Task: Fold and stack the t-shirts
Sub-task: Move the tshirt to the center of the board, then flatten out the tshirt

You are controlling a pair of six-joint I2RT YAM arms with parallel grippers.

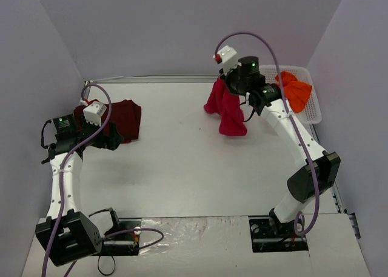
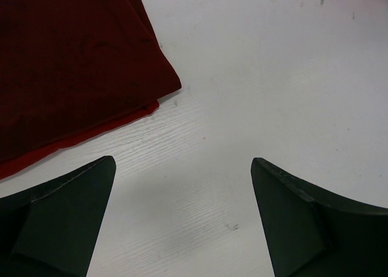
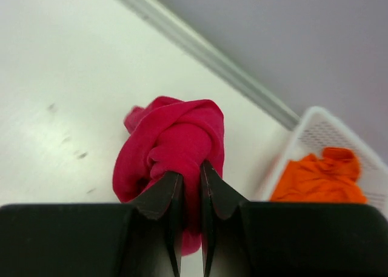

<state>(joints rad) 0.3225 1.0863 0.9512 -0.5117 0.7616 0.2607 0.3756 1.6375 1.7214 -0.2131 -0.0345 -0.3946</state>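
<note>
Biggest worry here: the bright red cloth t-shirt (image 1: 227, 110) is hanging in a twisted bunch from the right fingers (image 3: 190, 169), which are pinched nearly together on a knot of it. Set down like that on the white table (image 1: 182, 168), it'll probably land as a lump with no clean edge to fold from. Smaller worry: the pinch looks like it only has a thin fold, so I'd guess a quick swing could let it slip out. Smallest one: the left fingers (image 2: 183, 160) are spread wide and empty just above the table, right beside the dark maroon cloth t-shirt (image 2: 73, 59), and a careless nudge could muss it.

Looks-wise, the red one dangles over the far right part of the table, lower end near or touching the surface, can't tell which. The maroon one lies flat and folded at the far left, a brighter red edge peeking out underneath. The orange cloth t-shirt (image 3: 315, 177) sits crumpled in the white plastic lattice basket (image 3: 303, 131) at the far right.
</note>
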